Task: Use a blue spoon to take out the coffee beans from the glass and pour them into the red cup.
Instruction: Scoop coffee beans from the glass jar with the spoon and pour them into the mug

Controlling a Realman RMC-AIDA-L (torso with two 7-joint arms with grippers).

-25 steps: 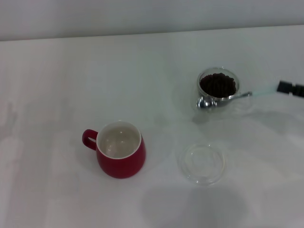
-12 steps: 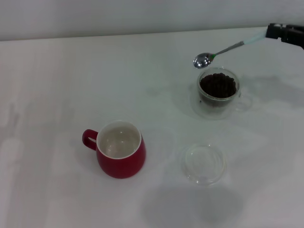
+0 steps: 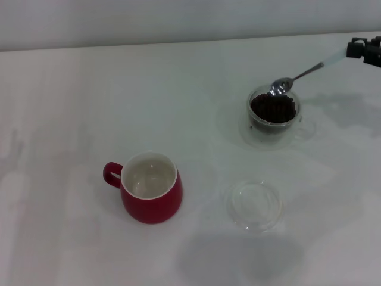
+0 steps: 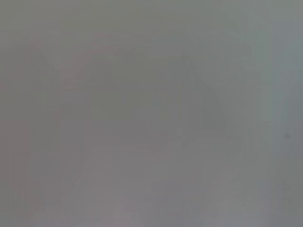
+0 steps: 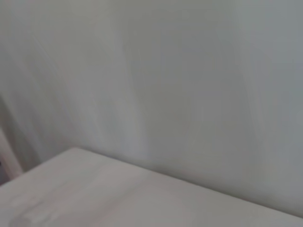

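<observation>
While the right pincer [image 3: 359, 50] grips its handle, the blue spoon [image 3: 300, 75] slants bowl-down toward the glass [image 3: 274, 115].

right end effector [image 3: 363, 50] cut off by head view edge | wrist views: only blurred blank surfaces

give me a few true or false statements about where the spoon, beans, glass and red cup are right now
1. The spoon has its bowl at the rim of the glass. True.
2. The red cup already holds coffee beans. False: its white inside is bare; the coffee beans are all in the glass.
3. The right gripper holds the spoon by the end of its pale handle. True.
4. The red cup lies on its side. False: it stands upright, handle towards the robot's left.
5. The clear saucer covers the glass. False: it lies on the table, nearer the robot than the glass.
</observation>
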